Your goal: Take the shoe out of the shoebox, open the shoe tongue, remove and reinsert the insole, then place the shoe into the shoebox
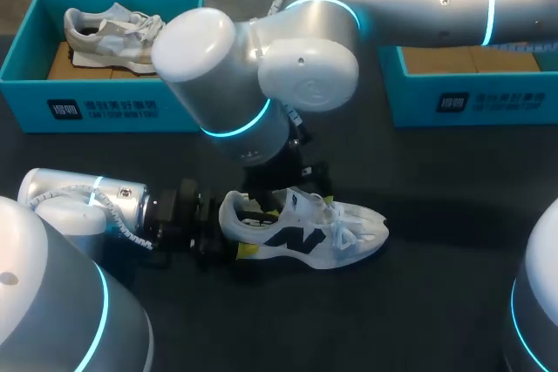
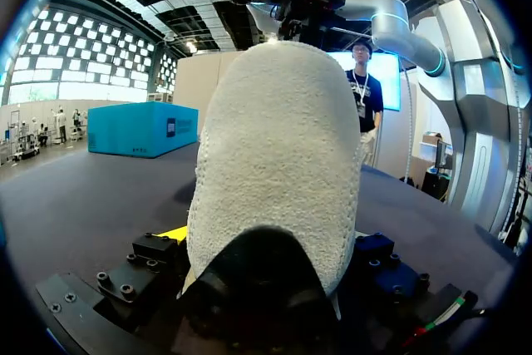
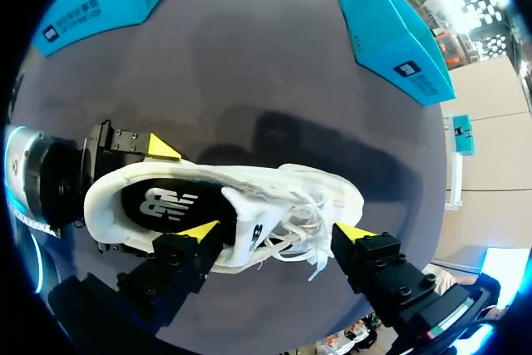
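A white sneaker with a dark side logo lies on the black table, toe to the right. Its heel sits between the fingers of my left gripper, which presses it from both sides; one yellow tip shows against the collar. My right gripper hangs just above the shoe with its fingers wide apart, one tip at the collar's edge, the other beside the laces near the toe. The tongue and loose laces lie between them. The black insole shows inside the shoe.
A teal shoebox at the back left holds a second pale sneaker. Another teal box stands at the back right. My right arm's bulky wrist hangs over the table's middle.
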